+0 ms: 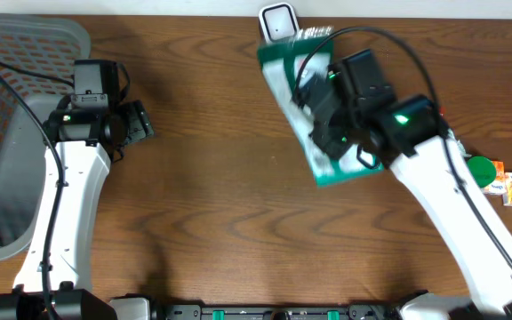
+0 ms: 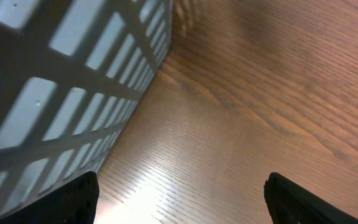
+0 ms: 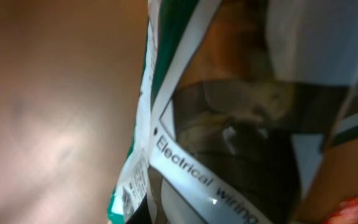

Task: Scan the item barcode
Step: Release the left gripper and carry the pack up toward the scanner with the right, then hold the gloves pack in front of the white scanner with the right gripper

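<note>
The item is a green and white plastic package [image 1: 280, 78] held tilted above the table at the back, just below a small white scanner [image 1: 278, 22]. My right gripper [image 1: 316, 108] is shut on it. In the right wrist view the package [image 3: 229, 124] covers much of the frame, with the words "Electrical wiring" and a small barcode [image 3: 135, 183] along its left edge; my own fingers are hidden. My left gripper [image 1: 145, 124] hovers over bare wood beside the basket, and its fingers [image 2: 67, 202] stand wide open with nothing between them.
A grey mesh basket [image 1: 25, 44] takes up the far left, and its wall [image 2: 73, 93] is close to the left gripper. A green round object [image 1: 480, 169] and small orange packets [image 1: 509, 185] lie at the right edge.
</note>
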